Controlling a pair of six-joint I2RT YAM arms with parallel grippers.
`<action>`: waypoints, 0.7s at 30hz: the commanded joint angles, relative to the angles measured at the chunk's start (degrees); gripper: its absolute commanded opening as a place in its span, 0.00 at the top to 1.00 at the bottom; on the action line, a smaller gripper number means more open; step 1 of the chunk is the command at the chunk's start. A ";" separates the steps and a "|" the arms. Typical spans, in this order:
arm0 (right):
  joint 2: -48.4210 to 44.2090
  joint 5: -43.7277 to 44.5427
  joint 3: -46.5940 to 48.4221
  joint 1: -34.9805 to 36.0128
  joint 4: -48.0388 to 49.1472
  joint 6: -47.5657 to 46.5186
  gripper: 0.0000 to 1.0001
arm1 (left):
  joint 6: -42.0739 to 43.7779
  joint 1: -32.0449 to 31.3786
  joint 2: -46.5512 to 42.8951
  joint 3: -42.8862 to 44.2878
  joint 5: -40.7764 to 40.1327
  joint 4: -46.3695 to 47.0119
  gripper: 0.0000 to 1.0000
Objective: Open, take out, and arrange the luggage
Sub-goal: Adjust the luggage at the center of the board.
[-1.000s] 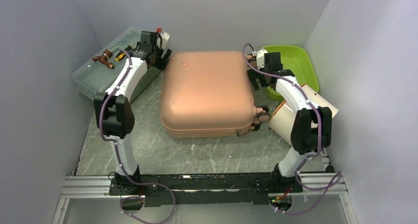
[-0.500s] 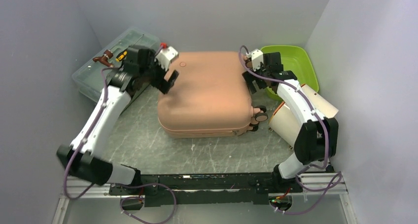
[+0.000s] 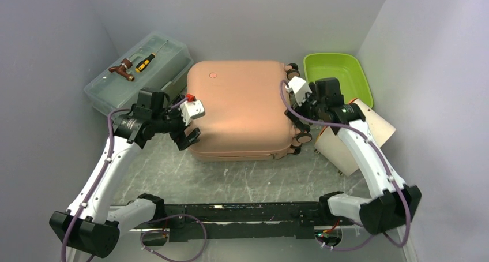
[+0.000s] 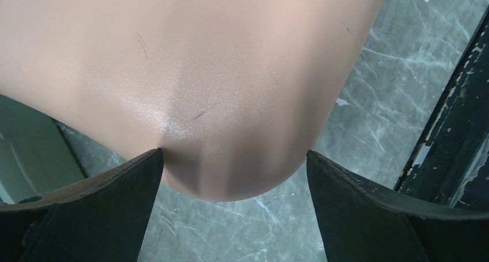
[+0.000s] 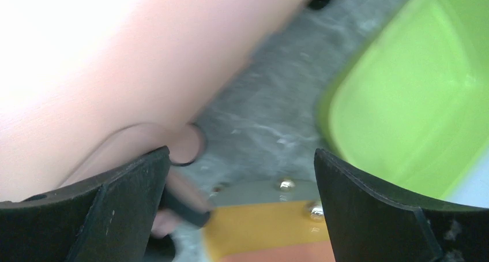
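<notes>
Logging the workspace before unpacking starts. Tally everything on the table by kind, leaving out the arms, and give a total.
Suitcase: 1, the pink luggage
Toolbox: 1, translucent
Tray: 1, lime green
Box: 1, white and orange
Hand tools on the toolbox lid: 2, a screwdriver and a brown tool
Total: 6

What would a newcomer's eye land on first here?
A big salmon-pink hard-shell suitcase lies closed in the middle. The left gripper brackets its near left corner, the right gripper hovers beside its wheels, both jaws open. A lime green plastic tray sits at far right.
</notes>
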 commanded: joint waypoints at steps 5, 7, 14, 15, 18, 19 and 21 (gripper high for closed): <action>-9.33 -24.43 -2.62 3.23 -19.01 -15.83 0.00 | 3.06 -0.67 1.32 -4.48 4.90 -3.60 0.00; -8.76 -24.32 -3.81 3.19 -20.16 -16.94 0.00 | 2.57 -0.68 1.92 -5.00 4.11 -2.40 0.01; -4.73 -16.70 -11.55 3.74 -5.78 -11.73 0.00 | -0.61 -0.76 3.75 -7.06 -1.26 4.07 0.00; -4.13 -14.90 -12.49 3.80 -2.34 -10.32 0.00 | -0.93 -0.76 4.28 -7.22 -2.50 5.06 0.00; -1.36 -11.12 -13.80 3.85 6.59 -6.96 0.00 | -1.54 -0.76 6.40 -6.84 -6.51 7.63 0.00; -0.11 -10.43 -13.61 3.93 8.72 -5.78 0.00 | -1.71 -0.76 7.39 -6.54 -7.38 8.21 0.00; 3.48 -9.41 -12.14 4.09 11.49 -3.74 0.00 | -1.92 -0.82 9.43 -5.45 -8.50 9.09 0.00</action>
